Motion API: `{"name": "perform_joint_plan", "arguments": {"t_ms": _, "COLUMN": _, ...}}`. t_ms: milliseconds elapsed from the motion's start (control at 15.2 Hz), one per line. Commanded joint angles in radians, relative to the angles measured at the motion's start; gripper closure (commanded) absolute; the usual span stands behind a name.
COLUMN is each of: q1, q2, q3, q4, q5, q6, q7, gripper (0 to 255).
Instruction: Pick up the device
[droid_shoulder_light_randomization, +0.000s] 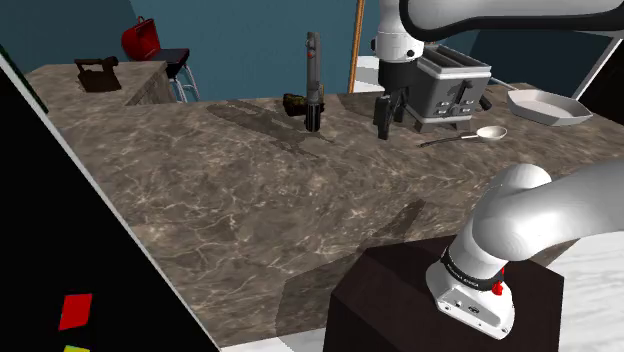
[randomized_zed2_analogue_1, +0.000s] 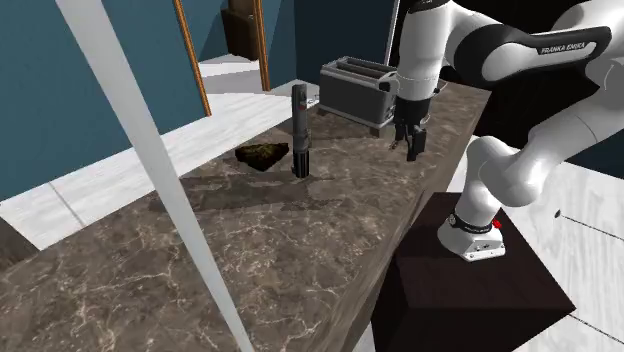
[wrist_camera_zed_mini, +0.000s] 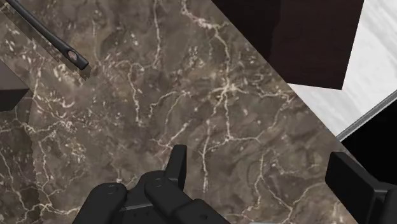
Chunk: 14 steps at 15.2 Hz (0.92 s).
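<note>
Device (droid_shoulder_light_randomization: 313, 85), a slim dark cylinder with paler grey bands on its upper half, stands upright near the far edge of the brown marble counter (droid_shoulder_light_randomization: 250, 200), seen again in the second exterior view (randomized_zed2_analogue_1: 299, 130). Its markings are too small for me to read. Just beside its base lies a small dark lump (droid_shoulder_light_randomization: 294, 103) that I cannot identify. To the shoulder view's right, apart from the device, my gripper (droid_shoulder_light_randomization: 392, 128) hangs fingers-down over the counter in front of a silver toaster (droid_shoulder_light_randomization: 455, 90), whose near corner the hand covers. On my wrist camera the gripper (wrist_camera_zed_mini: 264, 181) has its jaws wide apart with bare marble between them and nothing held. A thin dark handle (wrist_camera_zed_mini: 63, 51) with a hole at its tip runs off that frame's edge, so I cannot see its other end there. A pale spoon (droid_shoulder_light_randomization: 470, 135) lies in front of the toaster, and a white dish (droid_shoulder_light_randomization: 545, 105) sits partly behind my arm.
</note>
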Motion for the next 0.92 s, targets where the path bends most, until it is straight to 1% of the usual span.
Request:
{"name": "perform_joint_plan", "arguments": {"t_ms": 0, "q1": 0.0, "q2": 0.0, "q3": 0.0, "q4": 0.0, "q5": 0.0, "q6": 0.0, "q7": 0.0, "gripper": 0}}
{"name": "perform_joint_plan", "arguments": {"t_ms": 396, "q1": -0.018, "q2": 0.077, "q3": -0.014, "q4": -0.018, "q5": 0.0, "q6": 0.293, "q7": 0.015, "gripper": 0}}
{"name": "perform_joint_plan", "arguments": {"t_ms": 858, "q1": -0.036, "q2": 0.196, "q3": -0.032, "q4": 0.006, "q5": 0.004, "q6": 0.619, "q7": 0.03, "gripper": 0}}
